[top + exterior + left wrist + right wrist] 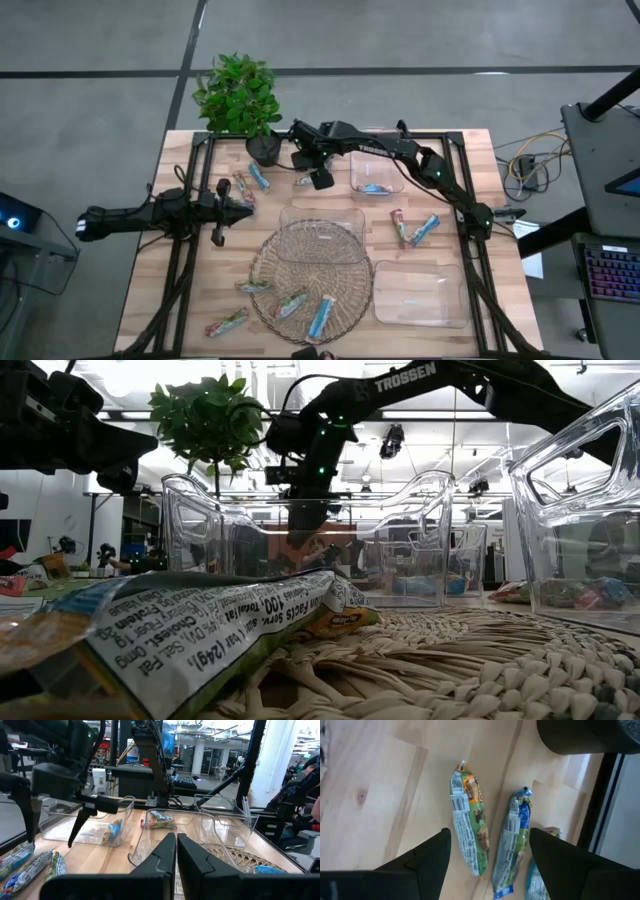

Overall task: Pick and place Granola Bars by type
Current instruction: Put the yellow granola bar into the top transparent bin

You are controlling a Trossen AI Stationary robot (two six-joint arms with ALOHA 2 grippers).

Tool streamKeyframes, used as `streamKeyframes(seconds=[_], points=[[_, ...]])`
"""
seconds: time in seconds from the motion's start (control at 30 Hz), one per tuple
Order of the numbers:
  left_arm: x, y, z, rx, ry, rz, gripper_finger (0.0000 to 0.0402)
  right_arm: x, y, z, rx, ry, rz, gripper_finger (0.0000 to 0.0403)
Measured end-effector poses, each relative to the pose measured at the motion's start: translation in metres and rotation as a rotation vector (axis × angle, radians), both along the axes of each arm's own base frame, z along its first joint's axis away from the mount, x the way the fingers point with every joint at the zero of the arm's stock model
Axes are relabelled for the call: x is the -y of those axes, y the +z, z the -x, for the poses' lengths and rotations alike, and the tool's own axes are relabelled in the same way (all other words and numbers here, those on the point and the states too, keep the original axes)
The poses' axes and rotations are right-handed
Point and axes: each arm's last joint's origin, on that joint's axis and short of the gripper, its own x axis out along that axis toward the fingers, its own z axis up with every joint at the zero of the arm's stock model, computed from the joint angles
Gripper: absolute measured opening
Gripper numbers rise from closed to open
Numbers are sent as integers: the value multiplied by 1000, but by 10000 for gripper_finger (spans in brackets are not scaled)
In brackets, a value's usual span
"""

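Well, the right gripper [320, 178] hangs just beside the dark pot of the plant [262, 149], on the side toward the far clear tray [376, 172], and its jaws stand wide with nothing between them. Seen past its own fingers, two wrapped granola bars lie directly under it on the bare wood: a green bar [470, 832] and a blue bar [512, 845], side by side, near each other but not touching, their long axes roughly parallel. The green one sits off-centre in the gap between the two fingers [425, 854], close to one of them, with its length running across the line from finger to finger, so I judge the jaws are already turned to close over its narrow width; what is left looks like a small shift sideways and a drop. The blue bar lies nearer the other finger, and a careless descent could catch it as well. From above, the bars by the pot [259, 177] lie slanted, each with one end toward the pot and the other toward the woven mat [310, 275], which carries a few more bars. The left gripper [228, 208] waits farther from the pot, toward the mat, its fingers pressed shut and empty; it is also near these bars, but the right arm is poised over other ones.
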Motion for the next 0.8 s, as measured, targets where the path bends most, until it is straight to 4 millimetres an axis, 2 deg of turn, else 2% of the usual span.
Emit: streamKeyframes(seconds=[0.37, 0.67, 0.8], points=[[0, 0, 0, 0, 0, 0, 0, -4, -32, -5, -77, -5, -61, 254], [0, 0, 0, 0, 0, 0, 0, -2, -50, -8, -109, -12, -51, 251], [0, 0, 0, 0, 0, 0, 0, 0, -51, -8, -108, -15, -32, 251]])
